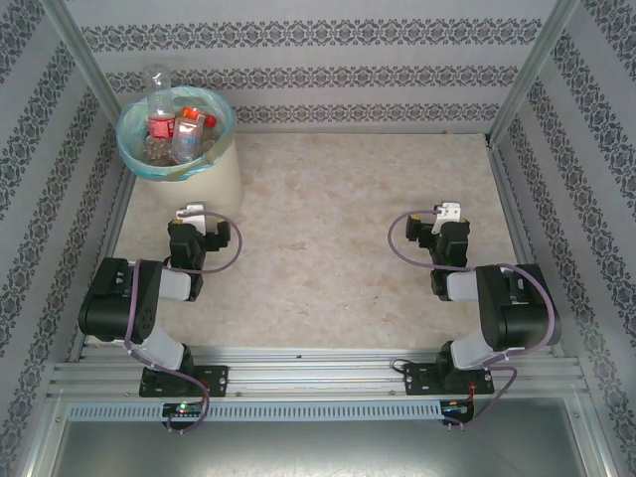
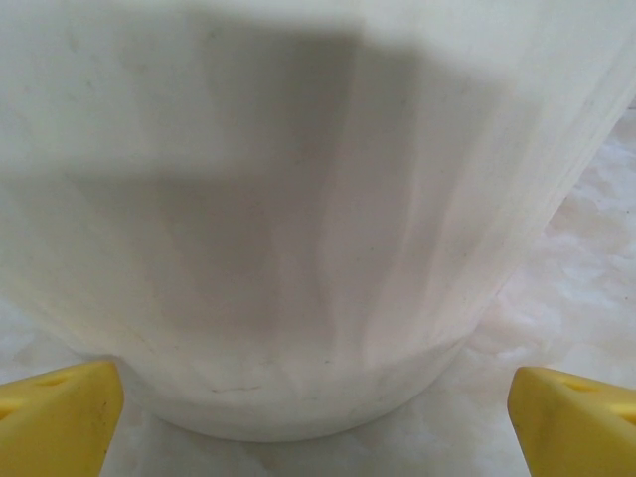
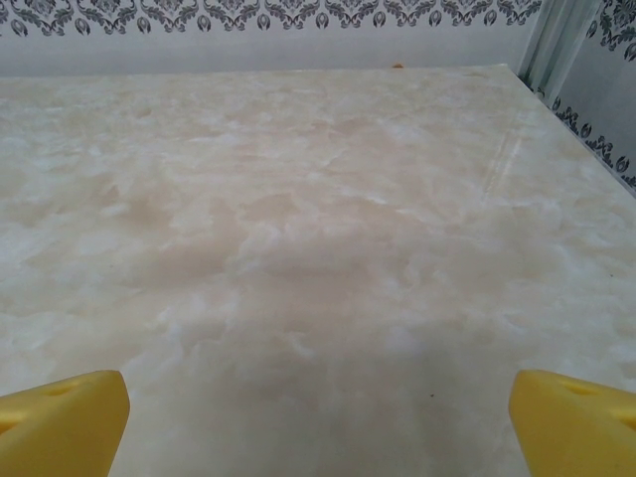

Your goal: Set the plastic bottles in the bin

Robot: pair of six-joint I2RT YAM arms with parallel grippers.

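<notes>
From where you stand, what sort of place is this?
Likely a mock-up test booth, not a real room: patterned wallpaper panels are framed by bare aluminium posts around a marble-look table, where a lined bin holds plastic bottles.

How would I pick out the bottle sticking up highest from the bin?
Look to the table's far left corner, at the cream bin lined with a blue-green bag. The bottle stands at its left side, clear neck rising above the rim; its neighbours lean lower and show red or orange caps.
</notes>
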